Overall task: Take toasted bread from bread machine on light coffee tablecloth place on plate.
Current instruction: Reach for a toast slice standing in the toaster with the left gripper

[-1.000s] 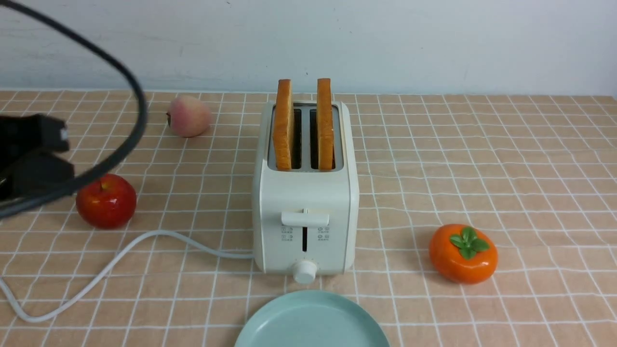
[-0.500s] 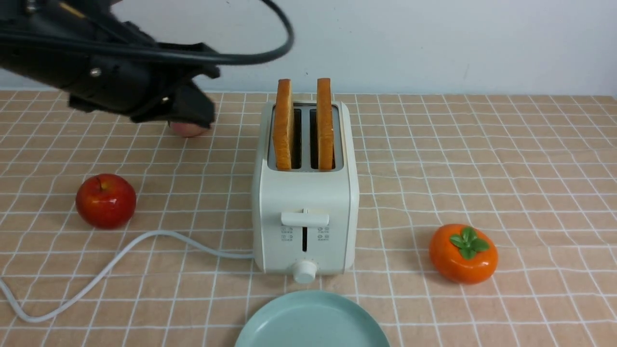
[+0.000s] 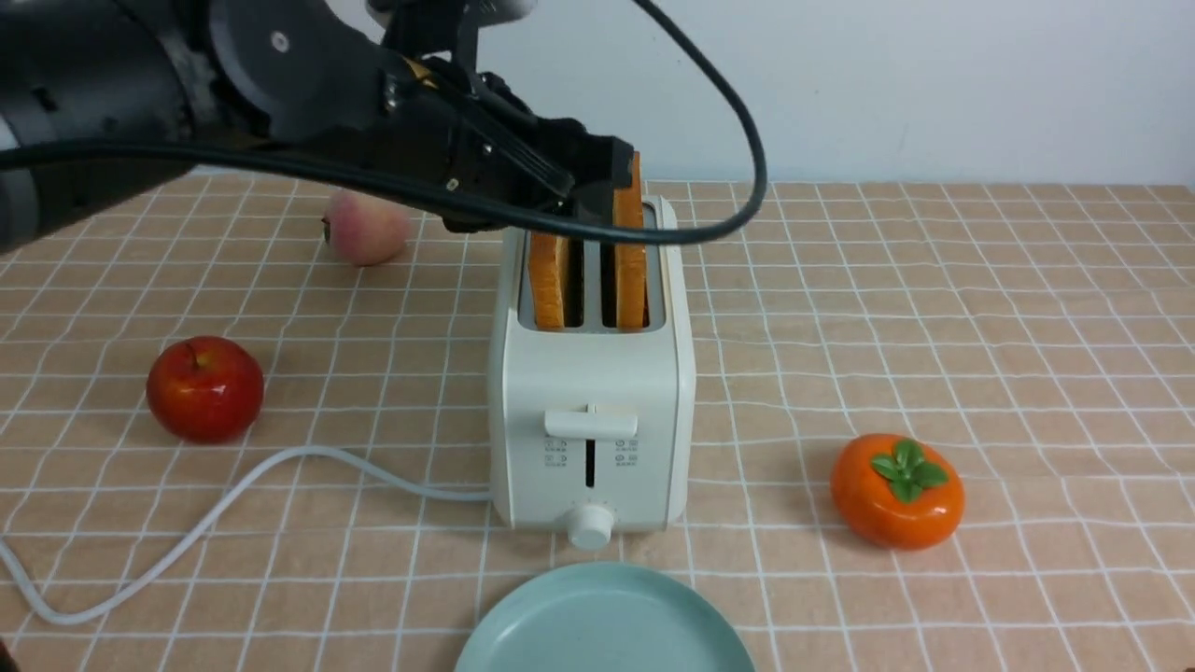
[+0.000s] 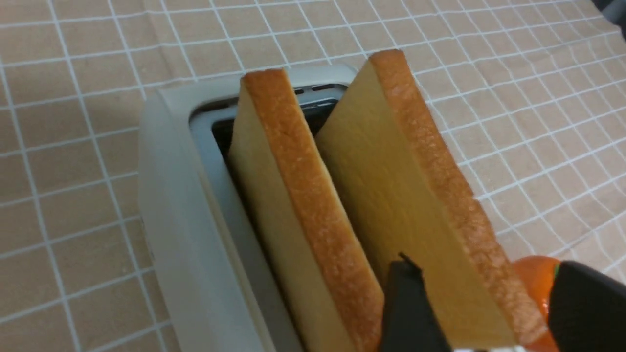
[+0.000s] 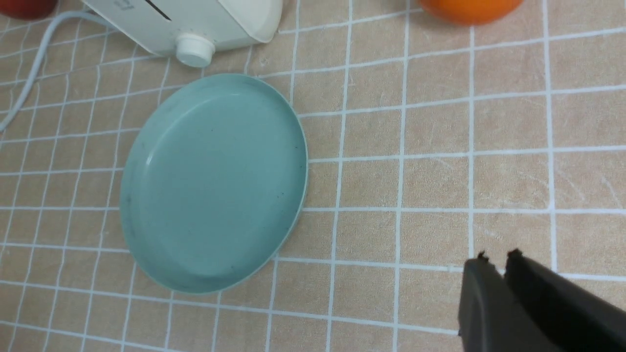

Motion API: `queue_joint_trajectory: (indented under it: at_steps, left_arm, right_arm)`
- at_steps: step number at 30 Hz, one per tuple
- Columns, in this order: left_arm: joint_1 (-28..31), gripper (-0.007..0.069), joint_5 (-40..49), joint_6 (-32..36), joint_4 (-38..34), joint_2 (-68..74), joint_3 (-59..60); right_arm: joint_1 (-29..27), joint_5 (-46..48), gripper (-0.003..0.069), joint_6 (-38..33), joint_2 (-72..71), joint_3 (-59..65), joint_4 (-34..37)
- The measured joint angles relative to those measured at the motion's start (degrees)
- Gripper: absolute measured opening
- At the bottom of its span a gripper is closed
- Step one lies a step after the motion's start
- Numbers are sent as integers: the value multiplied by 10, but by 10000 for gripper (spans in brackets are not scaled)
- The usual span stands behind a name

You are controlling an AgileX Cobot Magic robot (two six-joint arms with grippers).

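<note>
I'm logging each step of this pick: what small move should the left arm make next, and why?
Probably lower the left tool, then close: its open jaws seem to be over the toast, and both slices still stand in the toaster.

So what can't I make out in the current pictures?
- Lower parts of both toast slices: sunk in the toaster's slots, front and left wrist views.
- Plate's near edge: cut off by the front view's bottom edge.
- Symbols beside the lever: too small, front view.
- Cord's far end: beyond the front view's left edge.
</note>
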Motion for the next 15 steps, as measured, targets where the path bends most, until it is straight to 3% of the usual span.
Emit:
queue_joint_trajectory:
  at_steps: [3,6,15]
  left_arm:
    - [0,494,-17,1,17,9,0]
    - [0,522,-23,1,32,17,0]
    - [0,451,-15,3,72,37,0]
  right_arm:
    - [0,-1,72,0,0,0,0]
    - [0,-1,76,0,0,0,0]
    - [0,-3,79,0,0,0,0]
